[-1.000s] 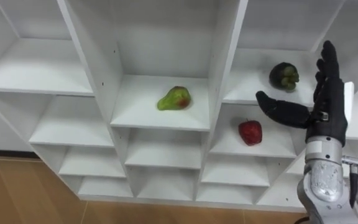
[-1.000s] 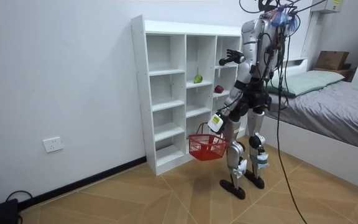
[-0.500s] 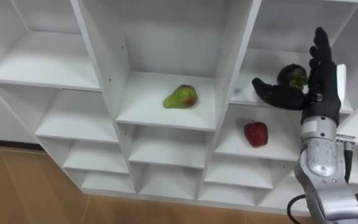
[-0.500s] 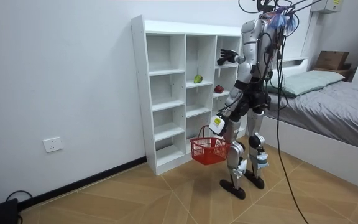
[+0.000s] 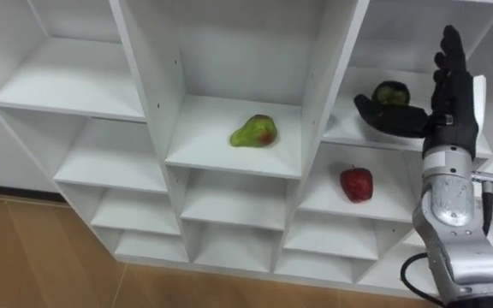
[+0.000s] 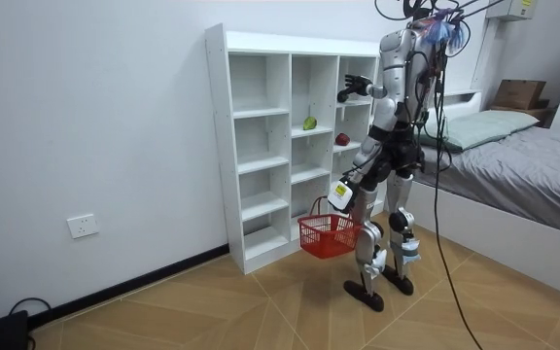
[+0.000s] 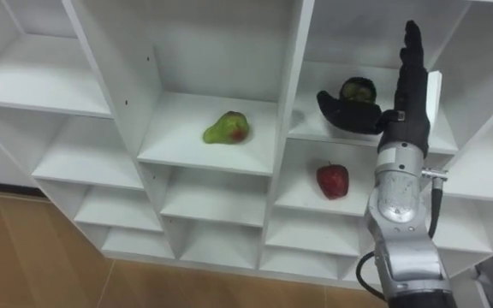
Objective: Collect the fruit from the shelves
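A dark green round fruit (image 5: 392,91) lies on the upper right shelf of the white closet (image 5: 144,85). My right hand (image 5: 450,94) is raised at that shelf and is open. Its fingers point straight up to the right of the fruit, and its thumb (image 5: 390,116) reaches across just below and in front of it. A green-red pear (image 5: 255,132) rests in the middle compartment. One shelf below the dark fruit sits a red apple (image 5: 357,183). In the room view my left hand (image 6: 344,185) hangs low, shut on the handle of a red basket (image 6: 329,236).
The closet (image 6: 261,146) stands against the wall, and I stand upright at its right-hand columns. Its other compartments hold nothing. A bed (image 6: 523,156) lies behind me at the room view's right. The floor is wooden.
My right hand has risen and moved in toward the dark fruit, so the thumb now lies right under it. The basket has swung slightly. The head camera has shifted.
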Available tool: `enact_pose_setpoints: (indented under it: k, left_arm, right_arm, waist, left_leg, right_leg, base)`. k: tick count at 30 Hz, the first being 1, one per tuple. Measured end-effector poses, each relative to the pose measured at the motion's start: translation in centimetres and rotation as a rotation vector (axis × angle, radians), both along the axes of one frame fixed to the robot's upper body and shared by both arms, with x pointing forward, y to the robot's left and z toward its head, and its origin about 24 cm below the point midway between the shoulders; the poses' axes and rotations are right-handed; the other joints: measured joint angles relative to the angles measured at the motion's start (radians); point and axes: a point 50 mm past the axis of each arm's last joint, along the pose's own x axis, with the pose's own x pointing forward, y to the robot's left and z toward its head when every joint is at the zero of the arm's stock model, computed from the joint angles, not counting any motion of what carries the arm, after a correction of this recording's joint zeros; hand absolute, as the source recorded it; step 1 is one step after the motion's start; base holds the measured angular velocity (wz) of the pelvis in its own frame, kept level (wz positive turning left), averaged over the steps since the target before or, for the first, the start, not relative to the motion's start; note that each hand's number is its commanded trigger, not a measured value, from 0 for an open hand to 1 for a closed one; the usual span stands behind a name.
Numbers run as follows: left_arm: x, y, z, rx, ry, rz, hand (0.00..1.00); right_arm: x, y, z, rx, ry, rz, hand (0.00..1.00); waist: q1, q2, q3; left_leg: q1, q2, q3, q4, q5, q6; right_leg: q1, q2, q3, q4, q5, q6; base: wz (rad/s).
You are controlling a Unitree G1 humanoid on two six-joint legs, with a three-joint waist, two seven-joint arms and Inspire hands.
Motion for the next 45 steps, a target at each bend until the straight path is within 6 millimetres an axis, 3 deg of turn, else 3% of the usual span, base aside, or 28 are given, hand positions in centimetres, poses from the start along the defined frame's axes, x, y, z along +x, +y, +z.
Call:
enact_pose_setpoints:
  k: [10, 20, 45]
  left_arm:
    - [0.1, 0.0, 0.0, -0.018, -0.001, -0.006, 1.0]
    - [-0.1, 0.1, 0.1, -0.029, 0.003, 0.002, 1.0]
    - [-0.3, 0.0, 0.0, -0.069, 0.054, -0.001, 1.0]
  right_arm:
    - [-0.1, -1.2, -1.0, 0.017, 0.044, -0.042, 0.0]
    - [-0.3, -1.6, -3.2, 0.017, 0.165, -0.01, 0.0]
    - [0.4, -2.0, -3.4, -0.111, 0.264, 0.045, 0.0]
  waist:
    - [-0.002, -0.004, 0.0004]
    - [-0.006, -0.005, 0.0003]
    - [0.008, -0.008, -0.001]
  left_leg:
    - [0.001, -0.001, -0.002, 0.002, 0.001, 0.0]
    - [0.002, -0.001, -0.003, 0.005, 0.001, 0.0]
    - [0.008, 0.002, -0.005, 0.014, 0.0, 0.001]
  right_leg:
    - [0.0, 0.0, 0.003, 0.0, 0.0, 0.0]
    - [0.008, 0.0, 0.003, 0.0, 0.0, 0.0]
    - [0.015, 0.0, 0.003, 0.015, 0.0, 0.0]
  base:
    - [0.0]
    - [0.0]
    - [0.0]
